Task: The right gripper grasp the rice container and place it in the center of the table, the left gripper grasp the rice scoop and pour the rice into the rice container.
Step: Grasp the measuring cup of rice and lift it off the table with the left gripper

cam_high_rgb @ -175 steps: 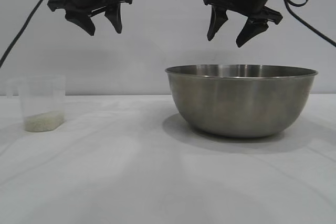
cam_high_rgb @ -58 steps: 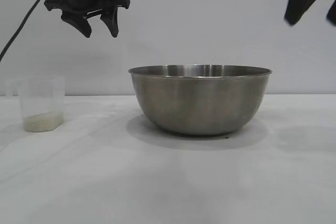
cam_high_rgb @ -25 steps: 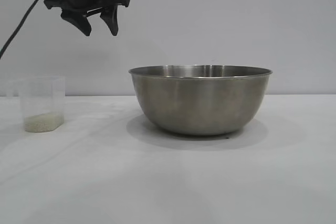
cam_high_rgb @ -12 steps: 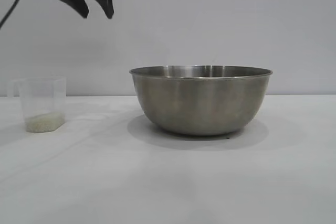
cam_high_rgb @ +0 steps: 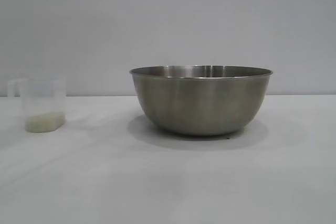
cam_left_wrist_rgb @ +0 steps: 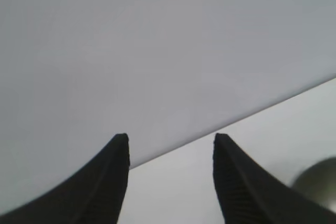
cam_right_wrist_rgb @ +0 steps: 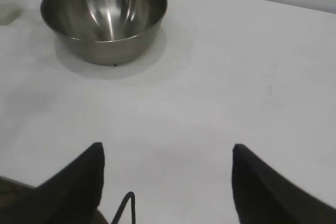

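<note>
Waiting: scoop (cam_high_rgb: 44, 104) with rice (cam_high_rgb: 44, 123), far left, upright, untouched.
Bowl (cam_high_rgb: 201, 99): mid-tabletop (cam_high_rgb: 168, 182).
Left fingers (cam_left_wrist_rgb: 121, 182): spread, empty, aimed level above it.
Right fingers (cam_right_wrist_rgb: 84, 182): spread, empty, parked.

No readable text, labels, brands, nos. or signs anywhere. The rice container (cam_high_rgb: 201, 100) has plain brushed sides, no marking. The rice scoop (cam_high_rgb: 42, 103) shows no legible graduations or print. The table (cam_high_rgb: 168, 182) is bare of print, as is the wall behind.
</note>
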